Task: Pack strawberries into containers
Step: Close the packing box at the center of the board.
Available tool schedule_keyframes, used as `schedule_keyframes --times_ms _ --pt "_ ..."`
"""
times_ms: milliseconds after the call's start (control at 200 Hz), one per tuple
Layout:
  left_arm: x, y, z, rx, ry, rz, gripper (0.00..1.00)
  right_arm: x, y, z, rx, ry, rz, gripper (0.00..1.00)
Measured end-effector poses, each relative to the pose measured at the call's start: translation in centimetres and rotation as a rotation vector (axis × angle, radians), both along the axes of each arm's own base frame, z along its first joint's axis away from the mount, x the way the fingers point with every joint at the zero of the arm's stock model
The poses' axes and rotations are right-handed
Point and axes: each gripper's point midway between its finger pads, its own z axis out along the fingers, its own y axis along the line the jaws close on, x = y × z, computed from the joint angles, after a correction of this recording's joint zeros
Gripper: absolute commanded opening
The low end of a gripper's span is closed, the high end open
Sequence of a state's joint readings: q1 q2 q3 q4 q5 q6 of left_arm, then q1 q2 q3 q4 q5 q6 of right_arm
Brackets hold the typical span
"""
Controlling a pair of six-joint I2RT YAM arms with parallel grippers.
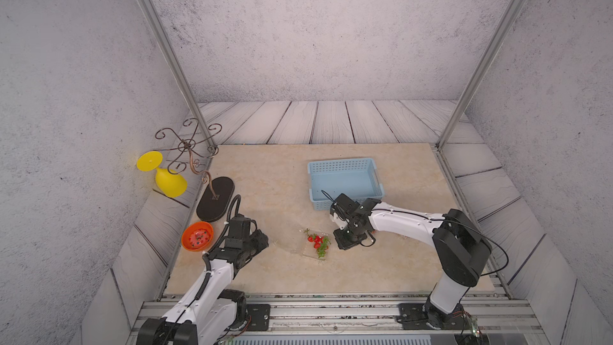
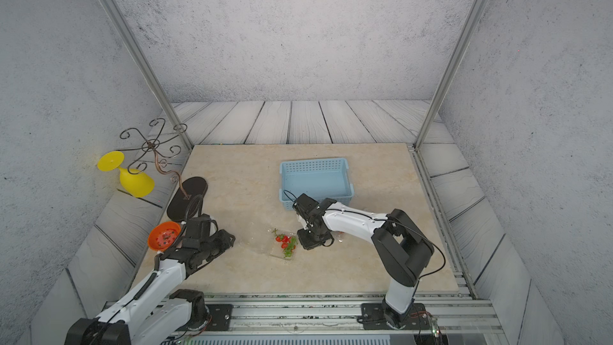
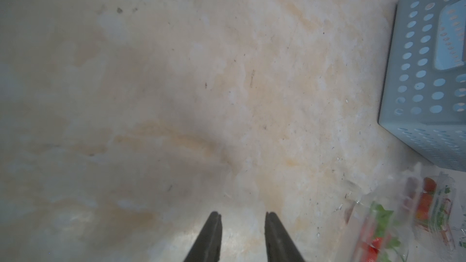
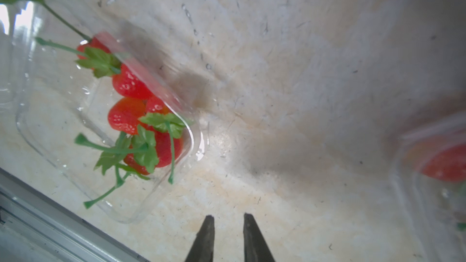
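1. A clear clamshell container (image 1: 308,251) sits on the beige surface (image 1: 265,174), between the two arms and much nearer the right one.
2. Several strawberries (image 4: 131,118), red with green caps and long thin stems, are crowded into one end of it. A few stems poke out past its rim.
3. The right claw (image 4: 229,219) hangs over bare surface just beside that container and does not touch it. Its jaws stand a narrow gap apart with nothing between them, so it is released.
4. A second container (image 4: 413,152) shows blurred at the edge of the right wrist view, on the claw's other side. It holds at least one red berry. In both top views it is mostly hidden under the right arm.
5. The left claw (image 3: 243,220) is well apart from the berries and points over bare surface. Its jaws are spread and empty, so it is released. In the left wrist view, clear plastic with red and green shows blurred off to one side.
6. An orange bowl (image 1: 197,235) of dark beads sits just beside the left arm's wrist.
7. A light blue basket (image 1: 345,180) stands farther back, behind the right claw.
8. Beyond the surface's left edge, a yellow goblet (image 1: 166,175) lies tipped beside a wire stand (image 1: 189,146).
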State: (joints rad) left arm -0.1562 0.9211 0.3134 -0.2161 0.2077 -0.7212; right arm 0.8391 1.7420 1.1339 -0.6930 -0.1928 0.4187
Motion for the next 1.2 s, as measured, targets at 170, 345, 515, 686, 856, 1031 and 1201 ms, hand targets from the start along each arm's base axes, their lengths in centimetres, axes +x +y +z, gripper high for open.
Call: schedule_keyframes --times_ms 170,345,515,686,856,1031,1201 --pt "0.3 -1.1 0.0 -0.007 -0.010 -0.037 0.06 -0.2 0.4 -0.7 0.004 0.022 0.006 0.23" --pt "0.6 -2.3 -0.1 -0.027 -0.022 -0.067 0.00 -0.2 1.0 -0.7 0.027 0.033 -0.003 0.22" --pt "0.9 -3.7 0.1 -0.039 -0.033 -0.113 0.00 -0.1 1.5 -0.7 0.040 0.035 -0.005 0.22" --pt "1.9 -4.9 1.7 -0.059 -0.087 -0.144 0.00 0.1 2.0 -0.9 0.049 0.041 -0.005 0.22" --pt "2.5 -6.4 3.8 -0.078 -0.154 -0.189 0.00 0.2 2.2 -1.0 0.053 0.043 -0.004 0.22" --pt "2.6 -8.6 4.8 -0.091 -0.192 -0.268 0.00 0.4 2.6 -1.2 0.054 0.042 -0.004 0.22" --pt "2.2 -11.0 5.1 -0.098 -0.206 -0.362 0.00 0.8 2.9 -0.9 0.061 0.034 -0.004 0.23"
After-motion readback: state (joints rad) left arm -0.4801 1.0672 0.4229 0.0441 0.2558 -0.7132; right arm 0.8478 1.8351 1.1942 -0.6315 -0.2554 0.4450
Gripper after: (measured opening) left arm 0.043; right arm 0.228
